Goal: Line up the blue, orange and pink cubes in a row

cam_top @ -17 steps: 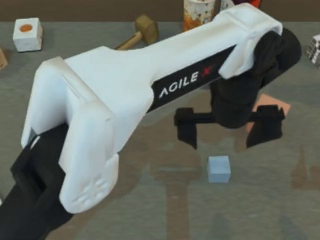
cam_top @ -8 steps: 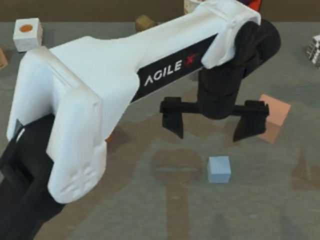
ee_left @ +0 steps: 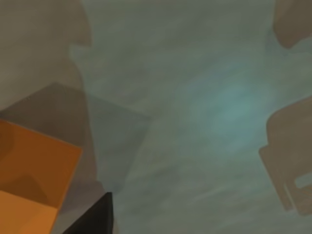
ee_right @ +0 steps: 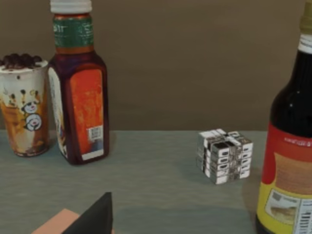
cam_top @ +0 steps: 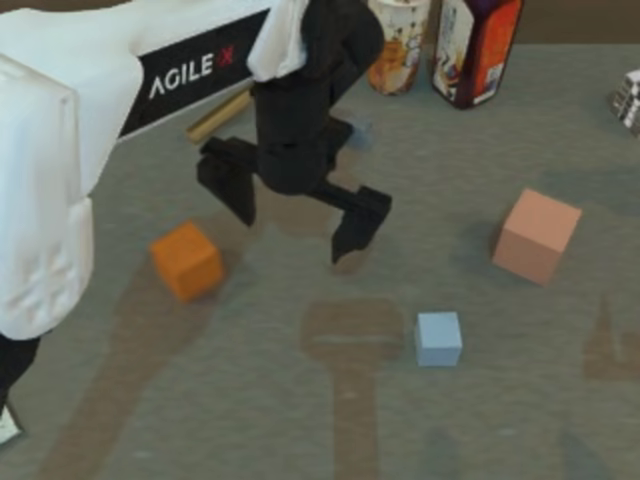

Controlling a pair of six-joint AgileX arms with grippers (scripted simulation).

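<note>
**Left arm swings back over the orange cube; three cubes still scattered**

At the top view's left, the glossy white left arm reaches in from the lower left. Its black left gripper [cam_top: 293, 213] hangs above the table [cam_top: 500, 420] with its fingers spread wide and nothing between them. One finger stands just beside the orange cube [cam_top: 186, 260], not touching it. That cube is matte, sharp-edged and turned slightly askew; the left wrist view shows its corner [ee_left: 34, 180] close by a dark fingertip.

Toward the middle sits the small pale-blue cube [cam_top: 438, 338], square to the table with bare mottled grey-green surface all around it. Farther right, the larger salmon-pink cube [cam_top: 537, 236] rests rotated, well apart from both others. The three form a loose triangle, not a row.

Along the far edge stand a printed cup [cam_top: 398, 45] and a dark sauce bottle [cam_top: 477, 48]; a black-and-white puzzle cube [cam_top: 628, 98] sits at the right edge. The right wrist view shows only one dark fingertip of the right gripper, so I cannot tell its spread.

Since a second ago the left gripper has moved from above the pink cube leftward, uncovering both it and the orange cube.
</note>
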